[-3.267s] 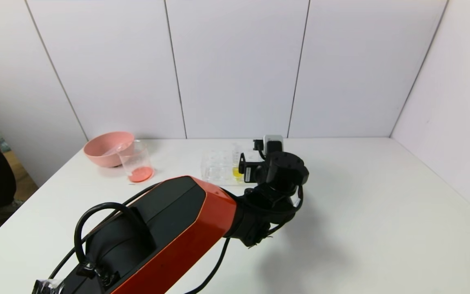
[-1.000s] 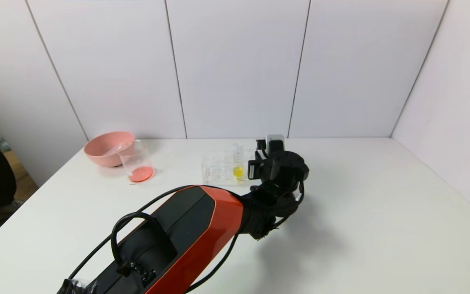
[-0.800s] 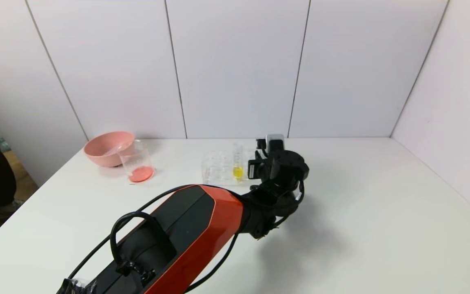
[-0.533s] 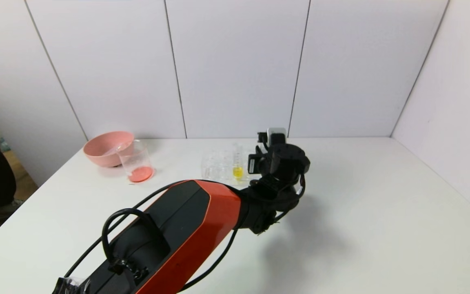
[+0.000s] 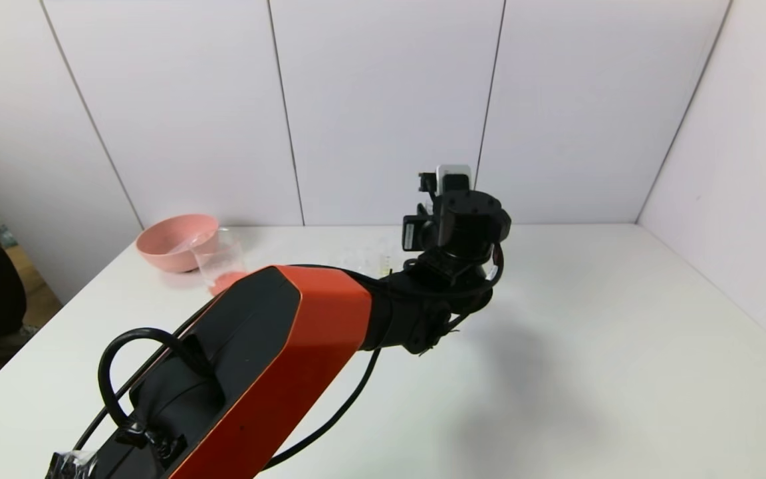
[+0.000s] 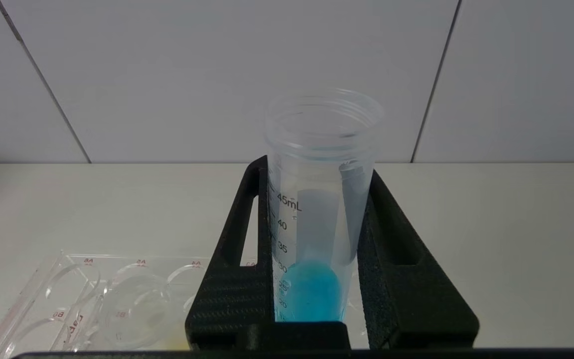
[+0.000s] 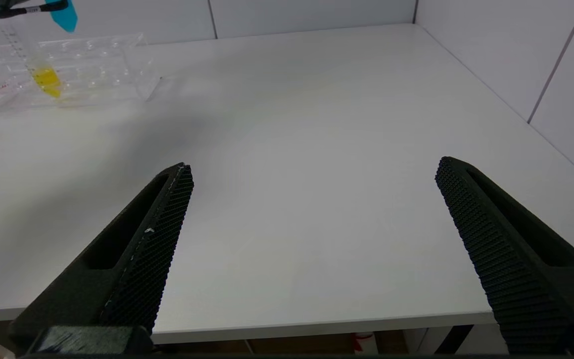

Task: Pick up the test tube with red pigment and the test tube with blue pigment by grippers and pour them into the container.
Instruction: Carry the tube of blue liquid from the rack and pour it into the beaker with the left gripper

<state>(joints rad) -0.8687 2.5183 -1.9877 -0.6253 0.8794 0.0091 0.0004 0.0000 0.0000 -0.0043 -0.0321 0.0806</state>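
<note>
My left gripper (image 6: 317, 169) is shut on the test tube with blue pigment (image 6: 317, 239). It holds the tube upright, mouth open, above the clear tube rack (image 6: 68, 294). The tube's blue tip also shows in the right wrist view (image 7: 63, 12), clear of the rack (image 7: 92, 65). In the head view the raised left wrist (image 5: 463, 219) hides the fingers and the tube. The container (image 5: 220, 256), a clear beaker with orange-red liquid at its bottom, stands at the far left, partly behind my arm. No tube with red liquid shows. My right gripper (image 7: 314, 166) is open and empty over the table's front edge.
A pink bowl (image 5: 170, 239) stands just behind the beaker, with something clear lying in it. A yellow-liquid tube (image 7: 45, 75) stands in the rack. My orange-red and black left arm (image 5: 276, 352) crosses the table's middle. White walls close the back and right.
My left arm has risen with the blue tube, lifting it up out of the rack. The yellow tube has stayed in the rack. The beaker and bowl have not moved.
</note>
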